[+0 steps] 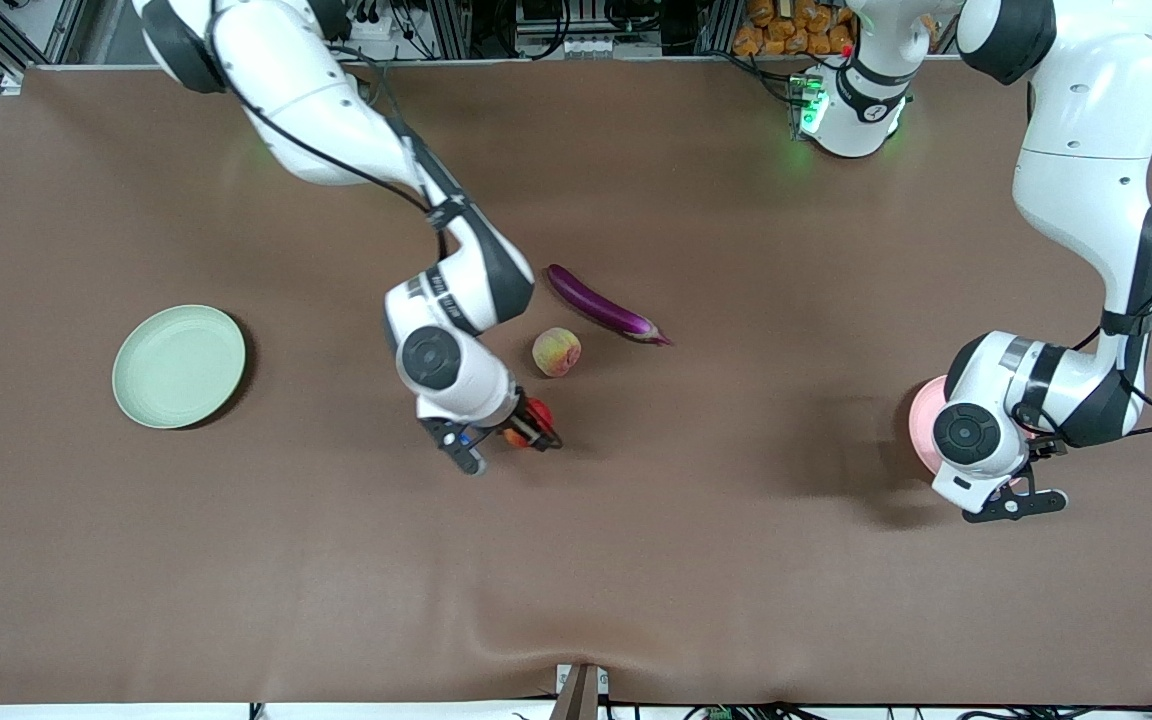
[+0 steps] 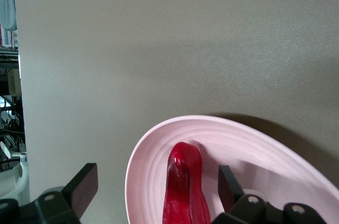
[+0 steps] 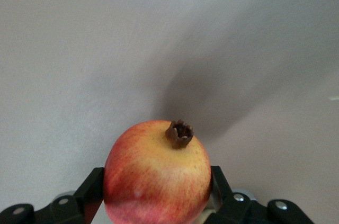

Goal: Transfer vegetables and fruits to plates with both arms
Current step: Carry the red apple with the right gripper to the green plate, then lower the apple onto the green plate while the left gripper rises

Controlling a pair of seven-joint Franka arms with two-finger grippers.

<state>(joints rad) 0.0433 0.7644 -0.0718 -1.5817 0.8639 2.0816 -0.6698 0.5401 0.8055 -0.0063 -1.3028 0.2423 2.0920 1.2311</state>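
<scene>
- Fingers of the right gripper [image 3: 156, 195] clamp the round red-orange fruit [image 3: 157, 173] between them, low over the brown desk [image 1: 576, 560].
- Left gripper [image 2: 153, 195] fingers spread wide; glossy red chili pepper [image 2: 184, 187] lies between them, lengthwise, on the pale pink round plate [image 2: 265, 155].

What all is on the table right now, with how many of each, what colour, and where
eggplant: one, purple, mid-table, beside the peach.
peach: one, yellow-pink, nearer the front camera than the eggplant.
red fruit: one, red and orange, between the right gripper's fingers.
chili pepper: one, red, on the pink plate.
pink plate: one, toward the left arm's end.
green plate: one, toward the right arm's end.
right gripper: shut on the red fruit.
left gripper: open, over the pink plate.
</scene>
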